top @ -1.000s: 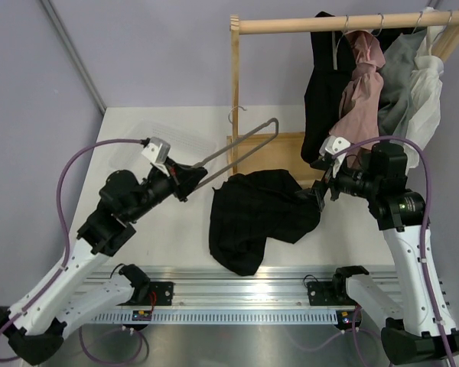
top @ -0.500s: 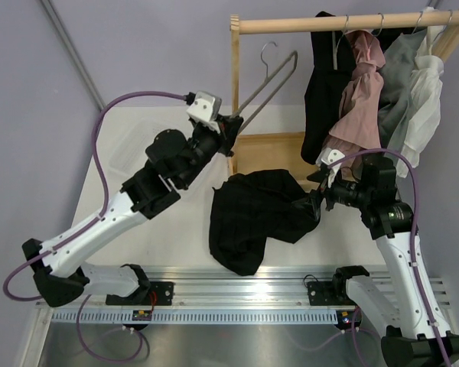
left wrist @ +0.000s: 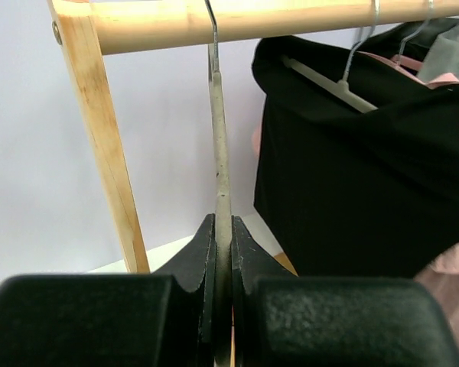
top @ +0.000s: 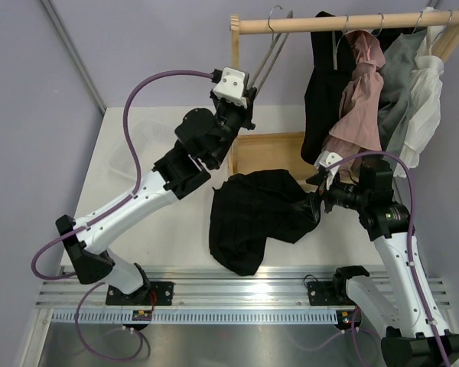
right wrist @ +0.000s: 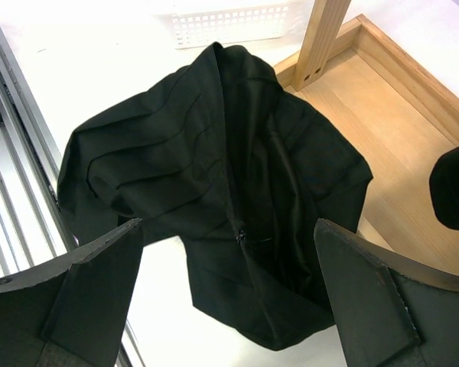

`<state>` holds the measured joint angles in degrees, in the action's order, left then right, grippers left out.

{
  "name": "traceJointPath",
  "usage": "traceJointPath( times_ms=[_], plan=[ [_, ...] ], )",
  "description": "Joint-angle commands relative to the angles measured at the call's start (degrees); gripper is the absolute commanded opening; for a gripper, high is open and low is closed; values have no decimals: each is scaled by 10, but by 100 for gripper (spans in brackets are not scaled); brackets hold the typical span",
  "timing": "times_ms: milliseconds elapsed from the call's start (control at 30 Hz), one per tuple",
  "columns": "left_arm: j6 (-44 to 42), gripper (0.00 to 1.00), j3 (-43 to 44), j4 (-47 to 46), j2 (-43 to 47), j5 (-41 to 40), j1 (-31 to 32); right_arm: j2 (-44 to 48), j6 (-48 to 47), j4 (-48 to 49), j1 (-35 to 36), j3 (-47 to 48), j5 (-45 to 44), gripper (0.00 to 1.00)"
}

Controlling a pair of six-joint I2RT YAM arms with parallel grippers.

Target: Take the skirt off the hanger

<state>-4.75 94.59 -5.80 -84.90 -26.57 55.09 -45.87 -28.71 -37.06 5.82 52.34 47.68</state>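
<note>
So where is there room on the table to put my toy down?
Bare table lies between the left arm and the skirt. The wooden base behind the skirt is bare too. It is crowded on the right, under the hanging clothes.

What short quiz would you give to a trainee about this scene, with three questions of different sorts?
1. True or false: the skirt hangs on the hanger.
2. What does the left gripper clamp? A: the hanger. B: the skirt. C: nothing.
3. Fill the gap: the right gripper hovers above the skirt with its jaws ____.

Key: 1 false, the skirt lies loose on the table; 2 A; 3 open.
</note>
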Motion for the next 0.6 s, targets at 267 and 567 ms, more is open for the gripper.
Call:
traceJointPath(
  times_ms=[267, 567],
  plan=[
    [10, 0, 74, 7, -62, -18, -19, 17, -10, 22, -7, -2, 5, 99],
    [33, 35, -3, -15, -22, 16, -20, 16, -12, 22, -8, -3, 7, 100]
  ],
)
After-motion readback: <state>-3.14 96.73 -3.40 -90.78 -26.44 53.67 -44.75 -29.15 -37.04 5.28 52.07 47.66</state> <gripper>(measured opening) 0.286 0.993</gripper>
